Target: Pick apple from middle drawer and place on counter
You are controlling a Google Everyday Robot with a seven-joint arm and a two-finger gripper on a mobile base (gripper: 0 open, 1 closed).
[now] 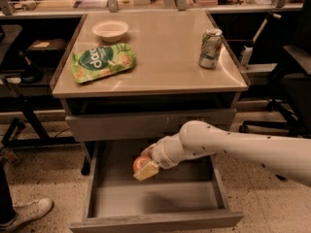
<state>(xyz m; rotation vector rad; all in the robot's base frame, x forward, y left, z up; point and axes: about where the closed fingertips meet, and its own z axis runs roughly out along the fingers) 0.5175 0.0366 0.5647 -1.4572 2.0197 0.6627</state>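
The red-orange apple (141, 163) is held in my gripper (146, 166), whose pale fingers (147, 171) are closed around it. It hangs a little above the grey floor of the open middle drawer (155, 198), toward the drawer's back left. My white arm (228, 147) reaches in from the right, below the closed upper drawer front (150, 124). The beige counter (155, 57) is directly above.
On the counter lie a green snack bag (102, 61), a white bowl (110, 30) and a soda can (210, 48). A cluttered workbench runs behind. A black chair (291, 81) stands to the right. A shoe (24, 212) is on the floor at the left.
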